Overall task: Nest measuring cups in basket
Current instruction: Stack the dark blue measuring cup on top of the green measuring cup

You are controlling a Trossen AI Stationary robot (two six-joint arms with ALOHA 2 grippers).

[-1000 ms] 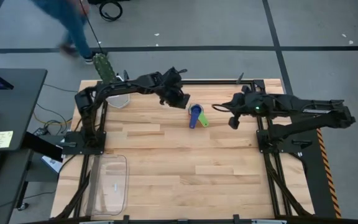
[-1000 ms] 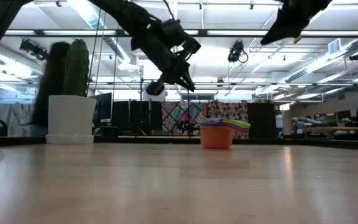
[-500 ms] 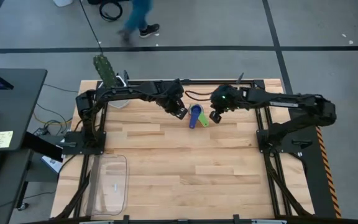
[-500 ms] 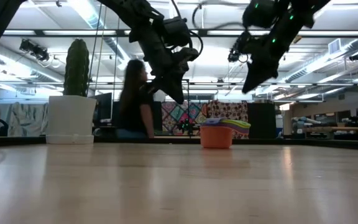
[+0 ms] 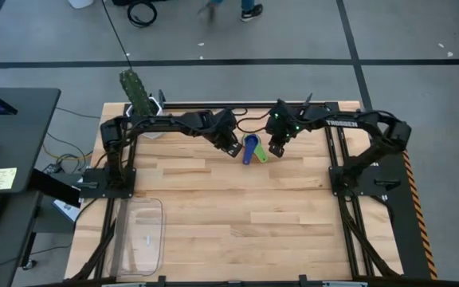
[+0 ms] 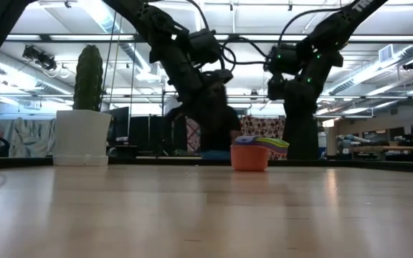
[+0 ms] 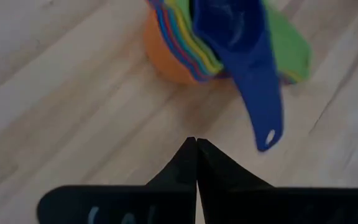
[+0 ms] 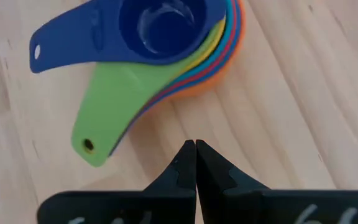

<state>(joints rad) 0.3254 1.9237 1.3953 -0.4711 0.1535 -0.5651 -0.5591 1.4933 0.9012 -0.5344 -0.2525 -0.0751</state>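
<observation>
- We find the measuring cups already nested in one stack, on the counter near its far edge, between both arms.
- The left pincer and right pincer hang just beside the stack, each with fingers pressed together, holding nothing.
- We judge the cups light, stiff, smooth plastic; the splayed handles, dark blue and green, look the easiest hold.
- The basket lies well apart, at the near left corner.
- The white pot with its cactus stands at the far left corner, off the likely path.
</observation>
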